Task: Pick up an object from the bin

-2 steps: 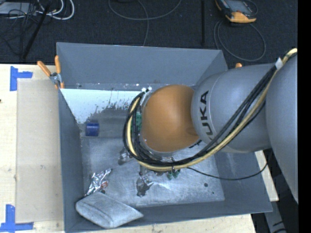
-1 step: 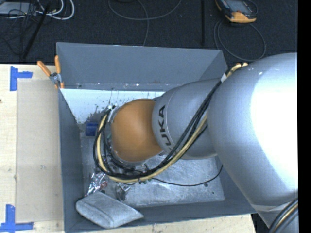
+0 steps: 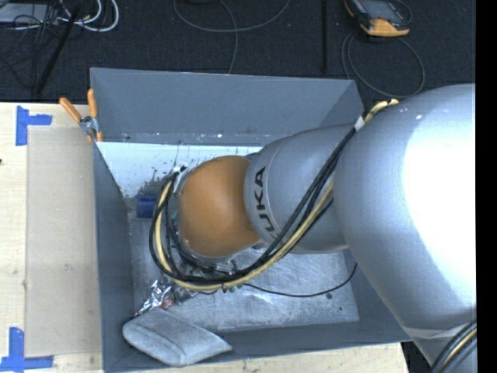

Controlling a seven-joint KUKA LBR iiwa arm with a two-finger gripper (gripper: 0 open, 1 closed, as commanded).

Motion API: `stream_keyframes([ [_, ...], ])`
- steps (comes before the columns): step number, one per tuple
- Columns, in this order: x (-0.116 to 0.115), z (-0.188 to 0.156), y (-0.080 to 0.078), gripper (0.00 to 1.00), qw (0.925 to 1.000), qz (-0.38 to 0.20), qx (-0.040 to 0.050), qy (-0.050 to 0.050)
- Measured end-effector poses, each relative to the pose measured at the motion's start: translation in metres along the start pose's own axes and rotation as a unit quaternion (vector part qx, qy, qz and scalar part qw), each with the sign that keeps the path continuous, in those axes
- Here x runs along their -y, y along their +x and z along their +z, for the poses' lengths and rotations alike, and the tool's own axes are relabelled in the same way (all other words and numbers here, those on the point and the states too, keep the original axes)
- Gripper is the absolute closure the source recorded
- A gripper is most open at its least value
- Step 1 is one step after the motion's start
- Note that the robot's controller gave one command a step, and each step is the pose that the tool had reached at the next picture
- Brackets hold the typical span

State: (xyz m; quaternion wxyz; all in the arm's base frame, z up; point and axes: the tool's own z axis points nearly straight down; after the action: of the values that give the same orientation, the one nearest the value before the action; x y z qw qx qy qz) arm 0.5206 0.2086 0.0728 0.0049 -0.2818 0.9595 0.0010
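At bin (image 3: pixel 109 286) front edge, grey pouch (image 3: pixel 175 341), crumpled foil (image 3: pixel 158 297), bare floor (image 3: pixel 311 305) rightward.

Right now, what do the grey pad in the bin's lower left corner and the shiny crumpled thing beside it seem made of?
The grey pad: probably fabric or felt, matte; speckled surface, soft rounded edges. The shiny crumpled thing: probably metal foil or a wrapper; bright glints on creases.
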Motion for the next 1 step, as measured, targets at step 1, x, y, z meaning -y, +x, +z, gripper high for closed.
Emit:
stream_keyframes([
  [1,0.0046,-0.0429,0.0117,1.00,0.9935,-0.114,-0.0032,-0.001],
])
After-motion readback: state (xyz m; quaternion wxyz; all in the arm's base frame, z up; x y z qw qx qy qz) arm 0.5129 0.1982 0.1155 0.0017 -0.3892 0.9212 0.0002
